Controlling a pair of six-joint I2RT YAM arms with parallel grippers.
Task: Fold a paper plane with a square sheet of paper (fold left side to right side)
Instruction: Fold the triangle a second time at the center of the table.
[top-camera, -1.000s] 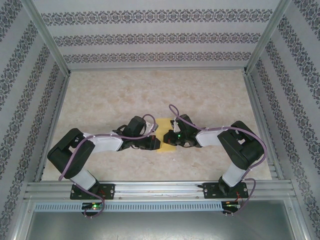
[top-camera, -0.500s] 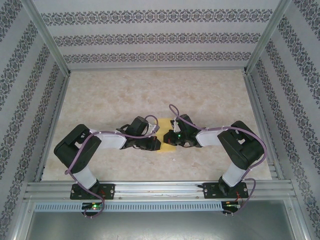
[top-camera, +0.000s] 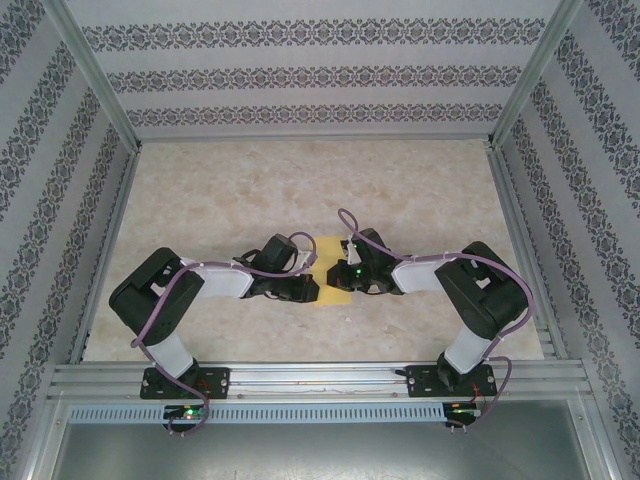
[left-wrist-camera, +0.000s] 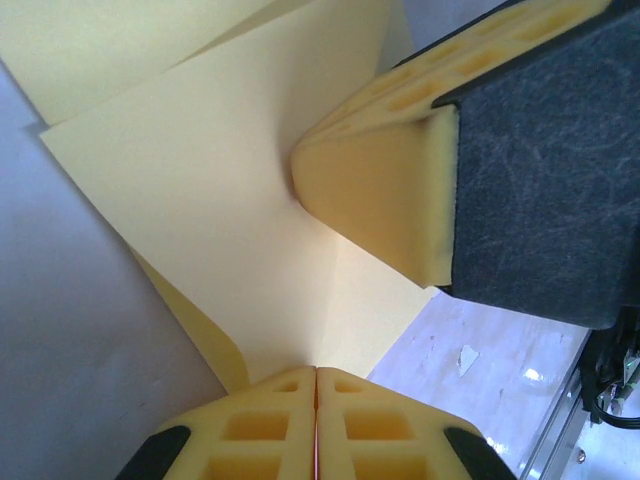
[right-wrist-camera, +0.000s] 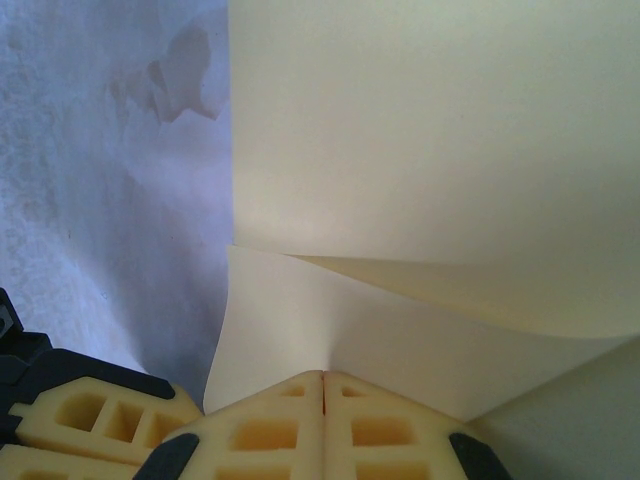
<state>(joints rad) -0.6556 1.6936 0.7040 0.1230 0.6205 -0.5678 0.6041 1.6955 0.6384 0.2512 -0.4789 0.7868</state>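
Observation:
The square sheet of paper (top-camera: 331, 246) is yellow and lies partly folded at the table's middle, between my two grippers. My left gripper (top-camera: 314, 287) is shut on its edge, and in the left wrist view the paper (left-wrist-camera: 215, 170) rises in a crease from the closed fingertips (left-wrist-camera: 316, 372). My right gripper (top-camera: 341, 273) is shut on the opposite edge, where a curled layer of the paper (right-wrist-camera: 430, 130) lifts above the pinched flap at its tips (right-wrist-camera: 323, 376). The grippers stand almost tip to tip. One right-gripper finger (left-wrist-camera: 380, 195) presses on the sheet.
The marbled table (top-camera: 300, 180) is bare around the paper. Metal frame posts and patterned walls (top-camera: 320, 75) close in the back and sides. An aluminium rail (top-camera: 320, 380) carrying both arm bases runs along the near edge.
The left arm's elbow has swung a little to the right and its gripper has shifted slightly over the paper. The right arm has held still. Both grips are unchanged.

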